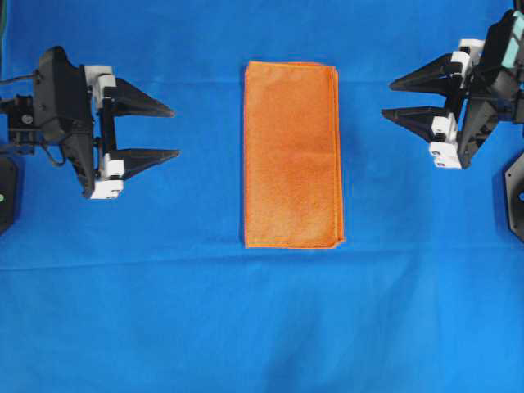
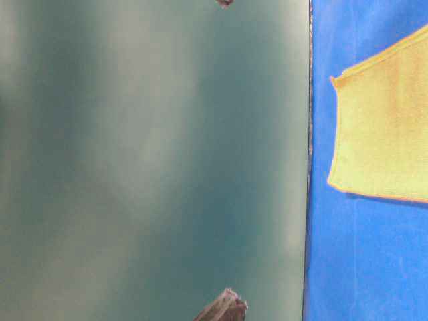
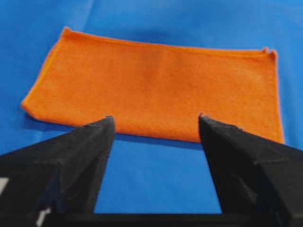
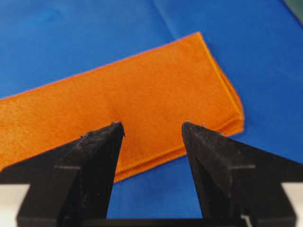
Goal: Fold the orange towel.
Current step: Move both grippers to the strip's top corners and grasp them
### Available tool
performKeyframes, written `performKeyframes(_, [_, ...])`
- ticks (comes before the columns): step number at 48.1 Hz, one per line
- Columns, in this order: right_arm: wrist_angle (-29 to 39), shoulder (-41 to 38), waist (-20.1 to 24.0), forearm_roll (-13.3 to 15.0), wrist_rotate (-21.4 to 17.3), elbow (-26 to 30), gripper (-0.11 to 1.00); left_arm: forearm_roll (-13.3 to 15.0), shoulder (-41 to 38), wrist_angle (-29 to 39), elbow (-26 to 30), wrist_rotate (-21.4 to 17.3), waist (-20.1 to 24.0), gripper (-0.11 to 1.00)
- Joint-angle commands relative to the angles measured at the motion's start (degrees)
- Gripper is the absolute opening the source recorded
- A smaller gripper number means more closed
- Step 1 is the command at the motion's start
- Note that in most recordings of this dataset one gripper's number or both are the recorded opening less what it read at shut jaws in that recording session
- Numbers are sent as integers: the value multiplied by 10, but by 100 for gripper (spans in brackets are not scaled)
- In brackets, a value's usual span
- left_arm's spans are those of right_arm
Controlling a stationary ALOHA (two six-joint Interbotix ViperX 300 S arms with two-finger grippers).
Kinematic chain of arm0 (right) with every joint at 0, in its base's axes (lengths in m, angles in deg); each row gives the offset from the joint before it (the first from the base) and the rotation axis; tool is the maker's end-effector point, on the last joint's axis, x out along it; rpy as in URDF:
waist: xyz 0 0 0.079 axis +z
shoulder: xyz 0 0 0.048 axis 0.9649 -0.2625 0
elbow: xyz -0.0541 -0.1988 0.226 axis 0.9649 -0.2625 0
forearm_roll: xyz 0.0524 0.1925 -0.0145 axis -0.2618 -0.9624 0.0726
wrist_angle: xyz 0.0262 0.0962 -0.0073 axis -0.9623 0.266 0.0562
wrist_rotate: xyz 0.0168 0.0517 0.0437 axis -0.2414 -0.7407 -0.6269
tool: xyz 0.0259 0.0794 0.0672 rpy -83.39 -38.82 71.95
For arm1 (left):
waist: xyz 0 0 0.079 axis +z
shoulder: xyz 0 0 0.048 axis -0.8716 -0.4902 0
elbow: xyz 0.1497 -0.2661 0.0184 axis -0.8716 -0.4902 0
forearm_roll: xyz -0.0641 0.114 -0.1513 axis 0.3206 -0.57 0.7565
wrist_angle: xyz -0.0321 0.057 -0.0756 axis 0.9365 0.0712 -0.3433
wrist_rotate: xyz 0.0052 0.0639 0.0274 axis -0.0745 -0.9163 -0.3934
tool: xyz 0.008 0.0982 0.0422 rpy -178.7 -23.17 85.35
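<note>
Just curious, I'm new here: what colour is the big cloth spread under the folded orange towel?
Bright blue: the large blue cloth shows best in the overhead view.

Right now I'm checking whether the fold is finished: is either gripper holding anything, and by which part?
Nothing is held. The left gripper and right gripper are both open, clear of the orange towel, which lies folded on the blue cloth.

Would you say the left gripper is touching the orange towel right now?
Apart. The overhead view shows a strip of blue cloth between the open left gripper and the orange towel.
</note>
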State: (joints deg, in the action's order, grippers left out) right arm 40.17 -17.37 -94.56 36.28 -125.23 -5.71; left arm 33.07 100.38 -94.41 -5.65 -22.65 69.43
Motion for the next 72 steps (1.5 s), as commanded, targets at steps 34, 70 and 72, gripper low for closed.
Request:
performKeyframes(34, [-33,-298,-134,25,11,155,58,2,-281,-16,209,-7,155,83])
performKeyframes(70, [-102,-459,-161,22,11,183,38,2,-462,-41,296,-6,189,55])
performKeyframes(72, [-108,-458,-160,21,11,181,28,2,-465,-41,297,-6,188,44])
